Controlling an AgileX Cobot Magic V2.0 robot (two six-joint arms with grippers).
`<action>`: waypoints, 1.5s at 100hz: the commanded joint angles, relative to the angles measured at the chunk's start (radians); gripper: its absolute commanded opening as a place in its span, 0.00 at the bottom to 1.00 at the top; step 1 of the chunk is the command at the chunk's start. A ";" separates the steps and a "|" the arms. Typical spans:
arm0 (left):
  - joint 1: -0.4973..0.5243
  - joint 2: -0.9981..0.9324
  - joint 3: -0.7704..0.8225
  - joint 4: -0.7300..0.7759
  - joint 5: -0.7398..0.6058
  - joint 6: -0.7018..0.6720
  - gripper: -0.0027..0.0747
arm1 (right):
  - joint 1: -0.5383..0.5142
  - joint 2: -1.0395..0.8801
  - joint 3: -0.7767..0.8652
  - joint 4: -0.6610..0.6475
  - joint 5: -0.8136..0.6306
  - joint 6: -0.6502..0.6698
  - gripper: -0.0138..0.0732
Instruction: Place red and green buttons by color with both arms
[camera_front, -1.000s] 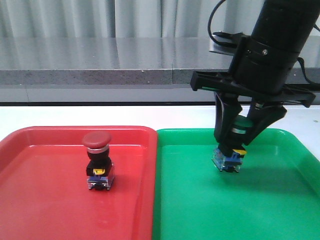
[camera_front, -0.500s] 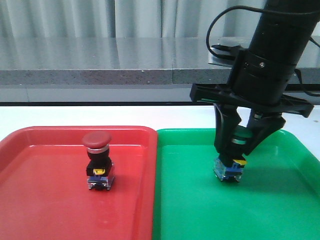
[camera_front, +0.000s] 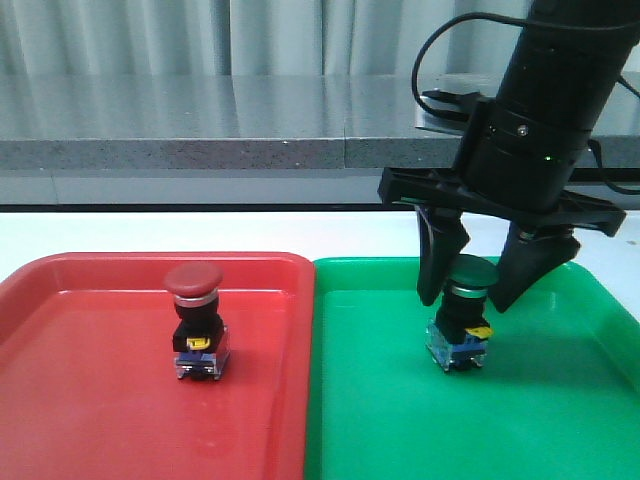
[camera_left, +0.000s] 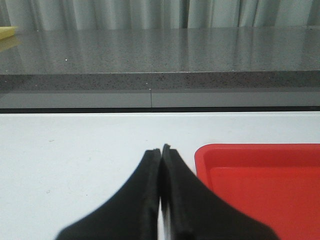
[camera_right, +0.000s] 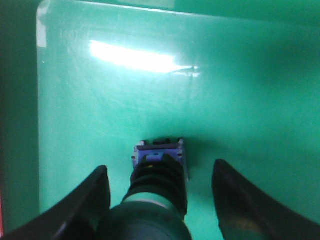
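Observation:
The red button (camera_front: 196, 320) stands upright in the red tray (camera_front: 60, 400), free of any gripper. The green button (camera_front: 463, 325) stands upright on the floor of the green tray (camera_front: 560, 420). My right gripper (camera_front: 470, 288) is open, its two fingers spread either side of the button's cap without touching it. In the right wrist view the green button (camera_right: 159, 190) sits between the open fingers (camera_right: 90, 200). My left gripper (camera_left: 161, 150) is shut and empty over the white table, beside the red tray's corner (camera_left: 260, 170). It does not show in the front view.
The two trays lie side by side on a white table (camera_left: 75, 150). A grey stone ledge (camera_front: 200, 150) and curtains run along the back. A cable hangs from the right arm (camera_front: 545, 110).
My right gripper lowered the green button onto the green tray floor, then opened. The button now stands free between the fingers. The red button has not moved.

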 joint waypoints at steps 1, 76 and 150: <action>0.004 -0.034 0.011 -0.008 -0.084 -0.008 0.01 | 0.000 -0.053 -0.032 0.024 -0.001 -0.014 0.69; 0.004 -0.034 0.011 -0.008 -0.084 -0.008 0.01 | -0.006 -0.321 -0.034 -0.043 0.044 -0.040 0.40; 0.004 -0.034 0.011 -0.008 -0.084 -0.008 0.01 | -0.298 -0.502 0.054 -0.114 0.090 -0.039 0.09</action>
